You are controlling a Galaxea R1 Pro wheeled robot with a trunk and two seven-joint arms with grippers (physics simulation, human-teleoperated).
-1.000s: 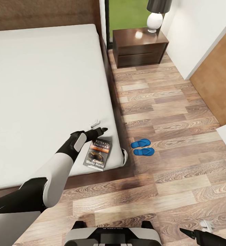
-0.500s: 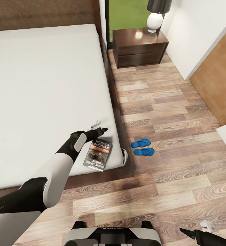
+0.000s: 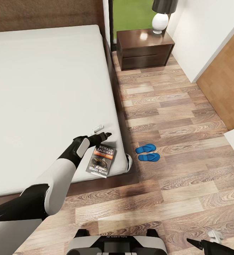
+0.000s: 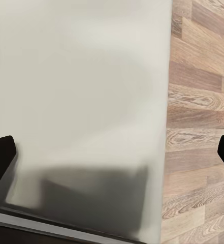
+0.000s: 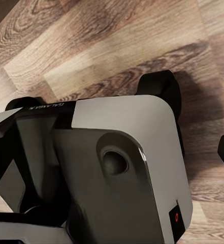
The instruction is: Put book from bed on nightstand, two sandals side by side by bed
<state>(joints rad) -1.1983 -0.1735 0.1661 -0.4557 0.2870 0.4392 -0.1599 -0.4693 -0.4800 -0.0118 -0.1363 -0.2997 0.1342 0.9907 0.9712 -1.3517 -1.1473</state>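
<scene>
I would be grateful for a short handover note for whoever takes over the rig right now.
Left claw: open, empty, hovering over the bed just beyond the book.
Right claw: low beside the robot's base, holding nothing that I can see; open or shut is unclear.
Book: flat on the mattress near the bed's foot corner, not grasped.
Sandals: side by side on the floor next to the bed.
Nightstand: at the bed's head end, lamp on top, room left for the book.
Done: sandals look placed.
Left: grasp the book and set it on the nightstand.
</scene>
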